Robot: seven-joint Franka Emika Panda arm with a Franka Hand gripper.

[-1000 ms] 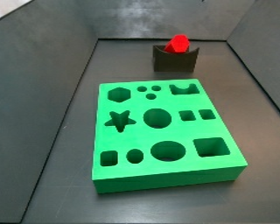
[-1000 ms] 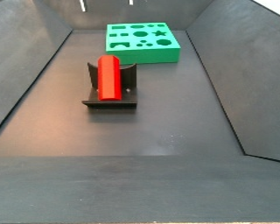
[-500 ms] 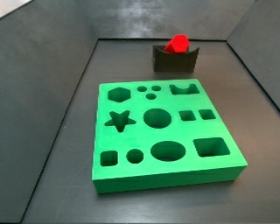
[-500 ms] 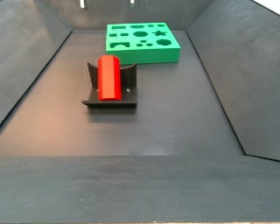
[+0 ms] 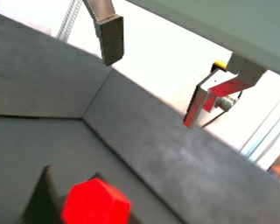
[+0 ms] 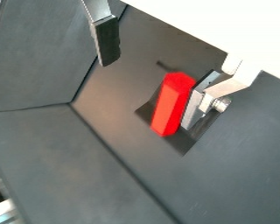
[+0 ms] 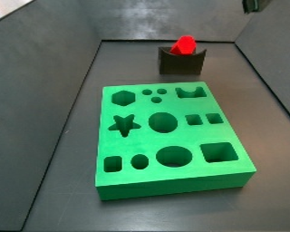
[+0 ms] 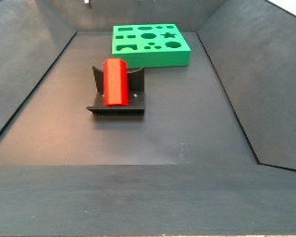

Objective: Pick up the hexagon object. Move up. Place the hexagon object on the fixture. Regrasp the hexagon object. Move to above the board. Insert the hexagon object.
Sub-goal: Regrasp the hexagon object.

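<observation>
**Red peg resting on the fixture, gripper high and empty**

Nothing on the floor has shifted since the earlier frames; only a dark corner of the arm now pokes into a side view at about 1 o'clock. The bright red, smooth plastic hexagonal prism peg [image 8: 115,81] lies lengthwise in the curved notch of the small dark grey-brown fixture block [image 8: 117,105], its six-sided end face showing in a side view [image 7: 184,43]. At 6 o'clock from the fixture in that long view sits the large bright green rectangular board [image 8: 151,44], a matte slab cut with hexagon, star, circle, square and crown holes; the two are well apart.

The gripper [image 6: 160,61] hangs above the fixture, its flat silver fingers [image 6: 105,35] with dark pads spread wide and holding nothing, the peg [image 6: 171,104] visible below between them. Dull dark grey walls [image 5: 60,79] enclose the floor.
</observation>
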